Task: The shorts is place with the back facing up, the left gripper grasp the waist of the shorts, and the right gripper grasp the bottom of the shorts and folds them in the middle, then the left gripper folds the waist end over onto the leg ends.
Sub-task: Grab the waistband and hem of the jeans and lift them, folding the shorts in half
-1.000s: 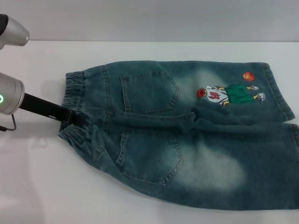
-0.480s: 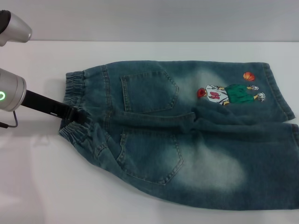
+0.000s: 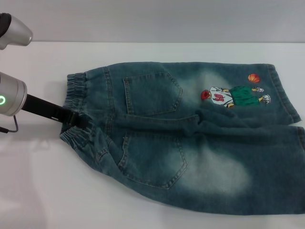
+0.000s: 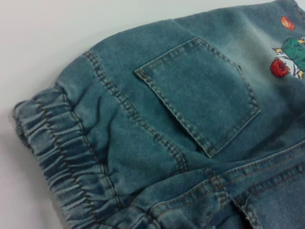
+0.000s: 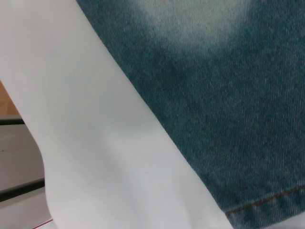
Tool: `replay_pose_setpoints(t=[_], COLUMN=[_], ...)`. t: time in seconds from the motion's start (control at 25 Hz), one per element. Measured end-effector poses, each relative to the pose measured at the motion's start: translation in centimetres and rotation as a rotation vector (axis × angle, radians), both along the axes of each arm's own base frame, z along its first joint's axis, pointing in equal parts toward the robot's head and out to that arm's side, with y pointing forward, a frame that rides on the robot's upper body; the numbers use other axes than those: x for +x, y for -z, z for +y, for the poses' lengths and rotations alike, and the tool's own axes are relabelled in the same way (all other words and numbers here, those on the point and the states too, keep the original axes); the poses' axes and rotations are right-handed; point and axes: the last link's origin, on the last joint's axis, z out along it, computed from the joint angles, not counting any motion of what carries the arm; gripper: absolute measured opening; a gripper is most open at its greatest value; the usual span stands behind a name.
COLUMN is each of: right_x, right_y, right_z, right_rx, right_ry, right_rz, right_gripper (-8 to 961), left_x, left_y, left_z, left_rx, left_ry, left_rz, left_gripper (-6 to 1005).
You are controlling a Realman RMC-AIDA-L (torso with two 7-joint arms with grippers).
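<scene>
The shorts (image 3: 190, 138) lie flat, back up, on the white tabletop (image 3: 43, 191). The left pincer (image 3: 76, 119) meets the gathered waist (image 3: 76, 100) at its middle; its grip cannot be told.

Silver-white cylindrical left arm (image 3: 10, 98) at the left edge of the head view, rounded and smooth, with a small glowing green ring light (image 3: 2, 100) on its end face. Second silver-grey rounded segment (image 3: 14, 32) farther back, capped in black at its outer tip. Slim black left gripper (image 3: 76, 119) on a narrow black bar extending rightward from the cylinder, blocky at the tip. Thin dark wire loop (image 3: 13, 125) beneath the cylinder.
</scene>
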Motion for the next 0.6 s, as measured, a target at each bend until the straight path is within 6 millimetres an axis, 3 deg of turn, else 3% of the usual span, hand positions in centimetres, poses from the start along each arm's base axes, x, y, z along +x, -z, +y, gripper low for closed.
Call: replay_pose_setpoints(t=[0.6], right_x=[0.07], right_y=[0.26], right_z=[0.02], right_rx=[0.003], right_ry=[-0.002], right_rz=[0.001], right_gripper=[577], left_x=[-0.01], left_y=[0.02], left_z=[0.05], left_rx=[0.000], left_ry=[0.001], left_rz=[0.001], left_gripper=[49])
